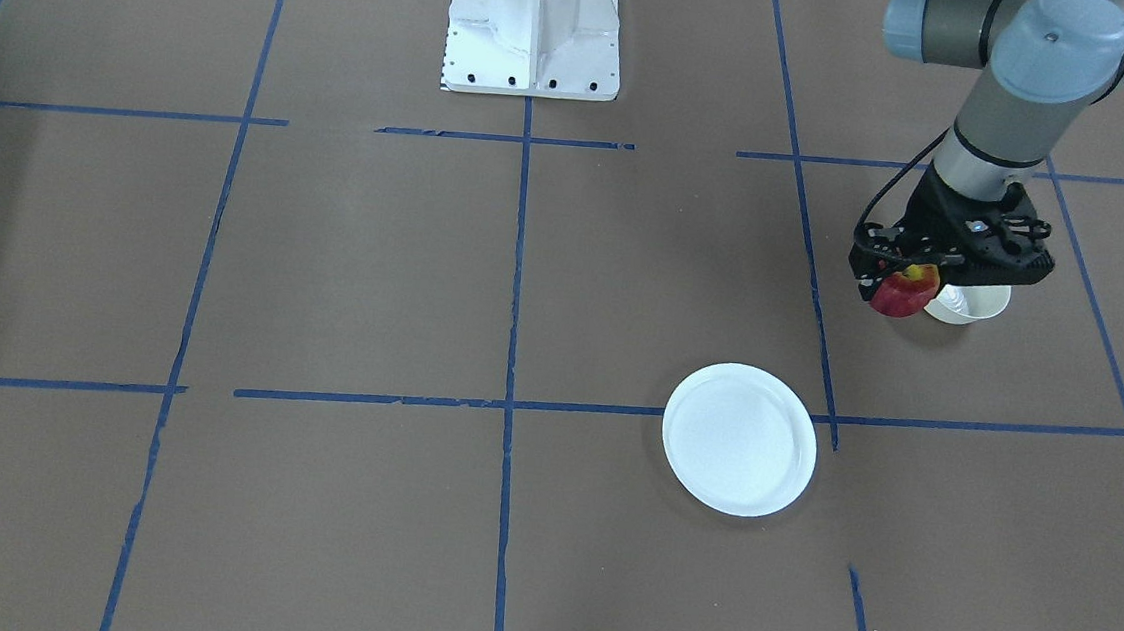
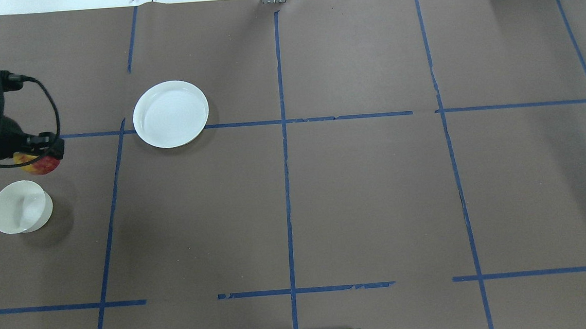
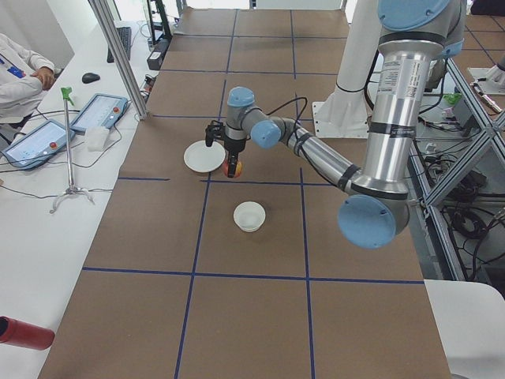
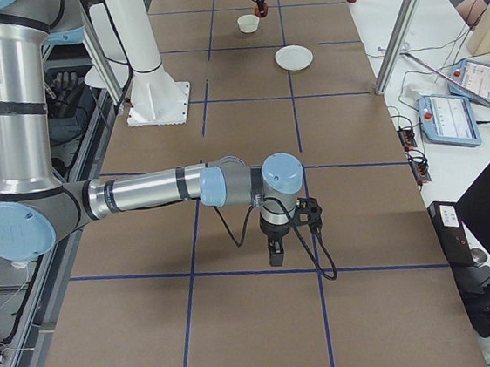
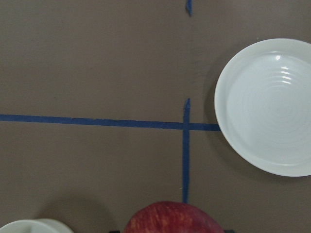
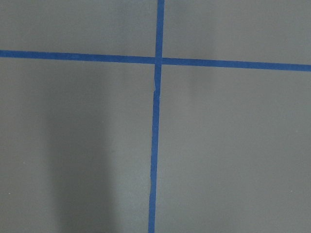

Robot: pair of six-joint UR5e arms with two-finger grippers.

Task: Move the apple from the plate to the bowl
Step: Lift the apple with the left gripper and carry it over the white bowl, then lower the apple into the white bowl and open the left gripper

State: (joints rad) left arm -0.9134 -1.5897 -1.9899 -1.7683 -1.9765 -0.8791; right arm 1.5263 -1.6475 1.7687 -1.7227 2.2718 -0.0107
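Red apple (image 2: 40, 164), yellow patch at the stem end, is off the plate (image 2: 171, 113) and outside the bowl (image 2: 21, 206). Overhead view: bowl near at about 7 o'clock of it, plate well apart at about 2 o'clock. Left end effector (image 1: 909, 281) is clamped on the apple above the table (image 2: 367, 190). Right end effector (image 4: 274, 255) hangs over the table; its opening cannot be told.

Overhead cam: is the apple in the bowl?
No, the apple is held in the left gripper, off to one side of the empty bowl.
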